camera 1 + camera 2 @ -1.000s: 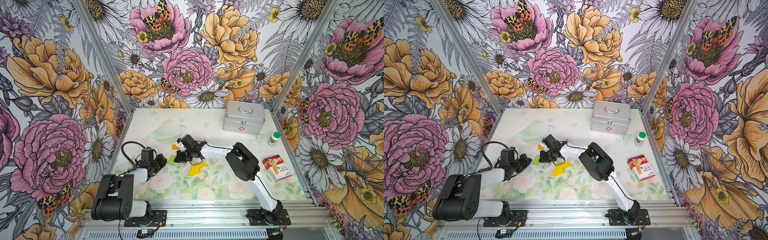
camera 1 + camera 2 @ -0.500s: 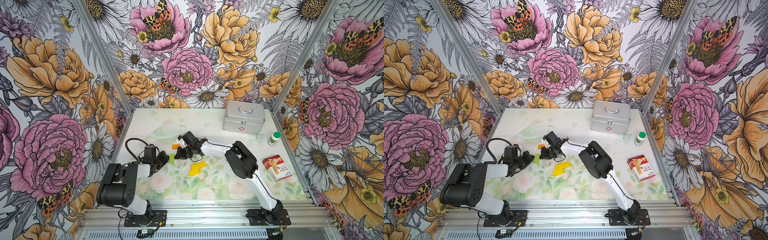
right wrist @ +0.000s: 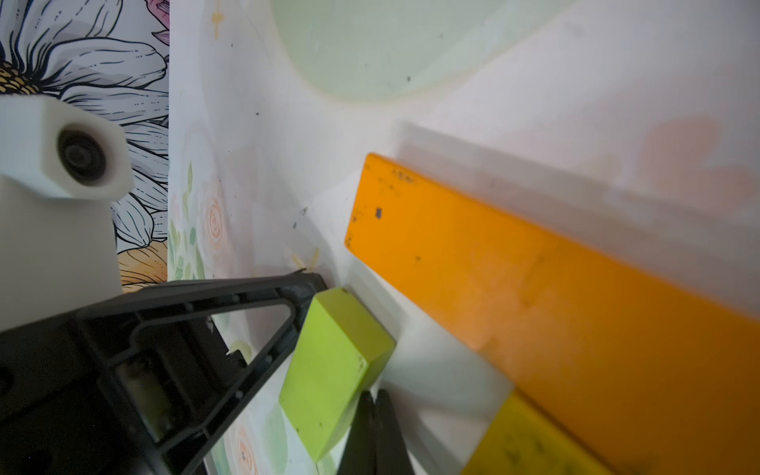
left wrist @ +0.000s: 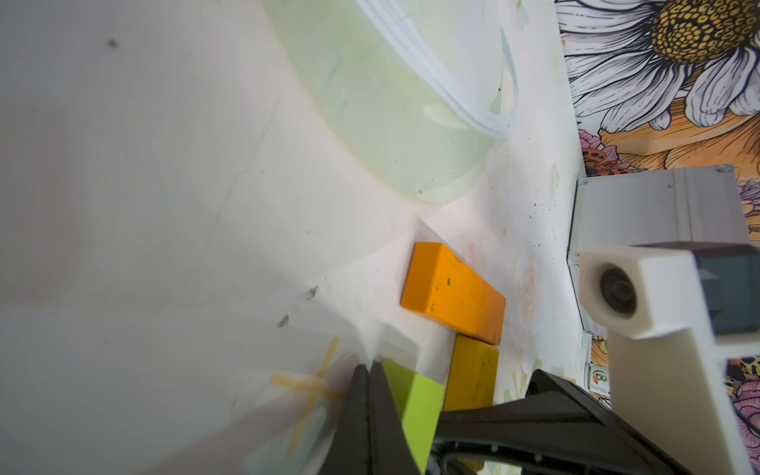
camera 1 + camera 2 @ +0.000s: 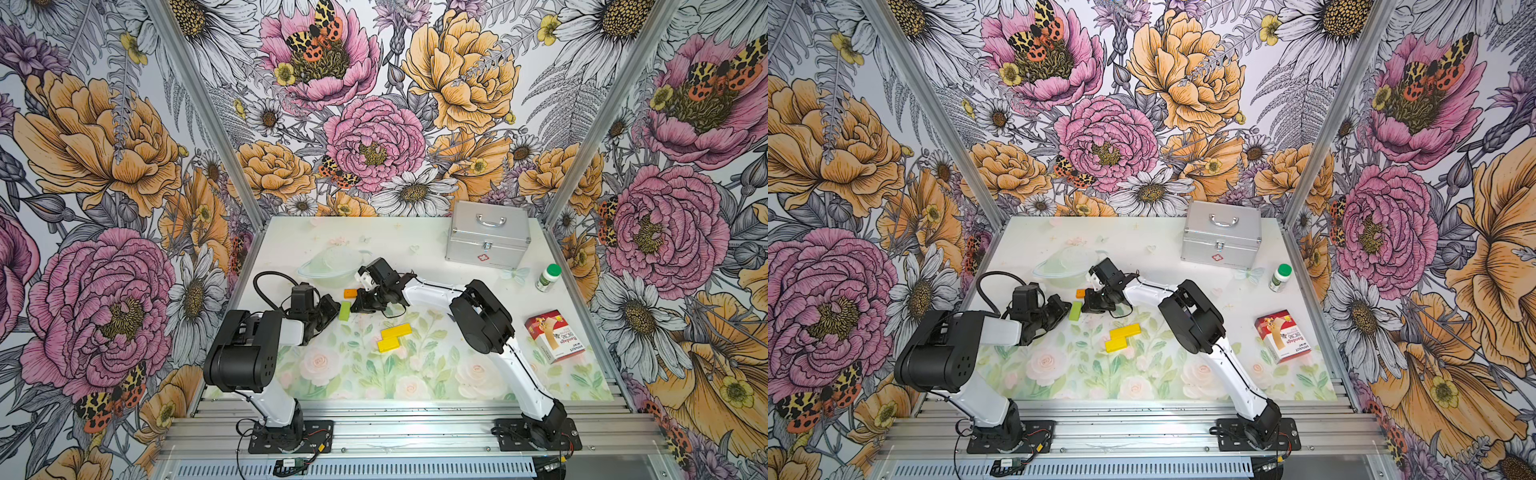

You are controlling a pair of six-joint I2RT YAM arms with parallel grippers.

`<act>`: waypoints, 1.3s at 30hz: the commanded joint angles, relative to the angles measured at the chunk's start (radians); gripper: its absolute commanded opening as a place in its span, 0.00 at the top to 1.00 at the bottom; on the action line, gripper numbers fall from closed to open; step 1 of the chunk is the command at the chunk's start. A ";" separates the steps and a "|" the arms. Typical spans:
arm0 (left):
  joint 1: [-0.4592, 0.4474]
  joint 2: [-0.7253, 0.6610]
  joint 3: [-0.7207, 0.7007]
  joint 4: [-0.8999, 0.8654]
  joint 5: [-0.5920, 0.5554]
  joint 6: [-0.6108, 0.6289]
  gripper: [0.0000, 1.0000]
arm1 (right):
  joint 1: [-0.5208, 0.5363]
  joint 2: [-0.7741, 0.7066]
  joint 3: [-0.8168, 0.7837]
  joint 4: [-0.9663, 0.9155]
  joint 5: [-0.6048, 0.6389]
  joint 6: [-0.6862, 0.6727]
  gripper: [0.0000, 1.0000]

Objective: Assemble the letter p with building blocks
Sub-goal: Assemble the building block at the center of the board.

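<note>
Green is the colour to watch. A green block (image 5: 344,311) lies flat on the bench (image 5: 399,245), in the left half, about midway between the far and near edges. The left pincer (image 5: 331,309) has its two fingers pressed together with nothing in them. Its tip touches one long side of the green block. The right pincer (image 5: 357,306) is pinched together too, also empty, and its tip sits just beside the other side. An orange block (image 5: 350,293) lies just past them, toward the far edge. In the left wrist view a darker yellow block (image 4: 473,378) looks to touch the orange one's end, under the right pincer.

I think the step now is pushing the green block up against those two to start the letter. The next move needs a small, slow push. Then the green block can slide straight and not turn or knock the others crooked. Two bright yellow blocks (image 5: 395,331) wait side by side, closer to the near edge.

A clear bowl (image 5: 328,264) sits close behind the orange block and could get bumped. The two arms are very near each other and might bump as well. A silver case (image 5: 488,237) stands at the far right corner. A white bottle (image 5: 548,277) and a red box (image 5: 555,336) sit by the right edge, well out of the way.
</note>
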 commanded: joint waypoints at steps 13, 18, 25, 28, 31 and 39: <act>-0.015 0.047 0.001 0.012 0.056 -0.014 1.00 | -0.022 0.056 0.064 0.001 0.014 -0.003 1.00; -0.014 0.033 -0.017 0.012 0.027 -0.006 1.00 | -0.022 0.039 0.059 -0.002 0.025 -0.009 1.00; 0.008 -0.008 -0.041 -0.009 -0.007 -0.002 1.00 | -0.016 0.008 0.040 -0.003 0.030 -0.028 1.00; 0.017 -0.039 -0.050 -0.021 -0.022 -0.002 1.00 | -0.011 -0.010 0.028 -0.003 0.042 -0.035 1.00; 0.019 -0.077 -0.057 -0.038 -0.030 -0.005 1.00 | -0.006 -0.032 0.012 -0.003 0.060 -0.041 1.00; 0.013 -0.147 -0.062 -0.101 -0.008 0.020 1.00 | -0.002 -0.077 -0.050 -0.005 0.082 -0.042 1.00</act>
